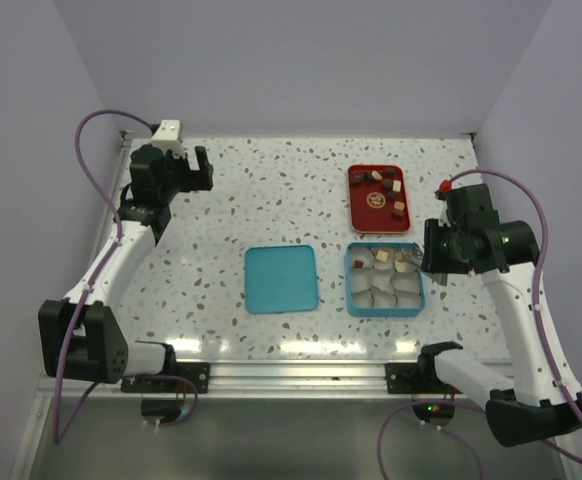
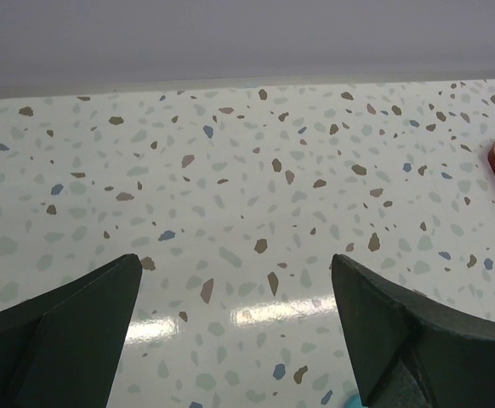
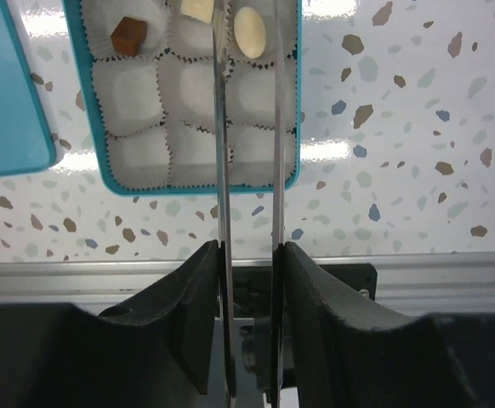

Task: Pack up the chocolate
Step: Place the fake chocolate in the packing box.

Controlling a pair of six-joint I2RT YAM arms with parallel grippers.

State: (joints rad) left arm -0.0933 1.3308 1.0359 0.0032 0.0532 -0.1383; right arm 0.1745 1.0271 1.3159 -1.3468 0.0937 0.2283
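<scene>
The right gripper (image 3: 250, 255) hangs over the square teal box (image 3: 196, 188), which is lined with crinkled white paper cups (image 3: 133, 83). Two thin metal blades (image 3: 222, 127) run out from its fingers along the box's right-hand column. The blades stand parted, and a cream-white oval chocolate (image 3: 249, 32) lies between them near their far end, in the farthest cup. A sliver of paper seems to show on either side of it, so it looks let go rather than pinched, though the blade tips run out of the wrist view. Left of the blades, in the same far row, sit a cream square piece (image 3: 198, 8) and a reddish-brown square piece (image 3: 129, 36), each in its own cup.

Beyond the gripper, past the box, a red rectangular tray (image 1: 356, 215) carries more dark and light chocolate pieces (image 1: 383, 183). A flat teal lid (image 1: 281, 278) lies to the gripper's left, beside the box. The left gripper (image 2: 235, 263) is well away on the other side, jaws spread wide above the speckled white table (image 2: 230, 170).
</scene>
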